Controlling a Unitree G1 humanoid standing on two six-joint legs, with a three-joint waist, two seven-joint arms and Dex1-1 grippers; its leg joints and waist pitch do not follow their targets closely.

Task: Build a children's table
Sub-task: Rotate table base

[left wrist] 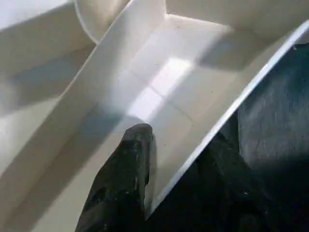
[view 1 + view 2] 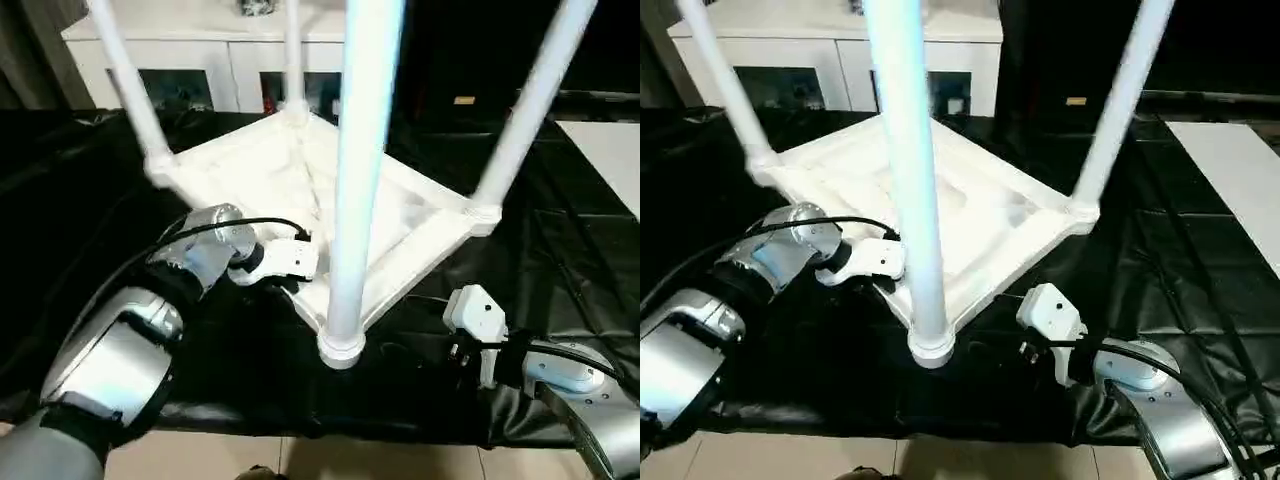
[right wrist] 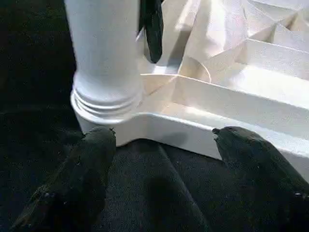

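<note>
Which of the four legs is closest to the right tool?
The leg at the tabletop's corner nearest the robot. Its socket sits just ahead of the open right tool; the other three stand at the left, right and far corners.

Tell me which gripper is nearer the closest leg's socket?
Right. The left gripper grips the tabletop rim farther from the socket; the right gripper sits open, just short of it.

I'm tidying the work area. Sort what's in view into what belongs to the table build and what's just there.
Part of the job:
- tabletop, lying upside down, ribs up
- four legs standing in its corner sockets; nearest leg
- left gripper, its fingers astride the tabletop's edge wall
- right gripper, open, facing the near corner

Just there:
- black-draped work table
- white cabinet behind
</note>
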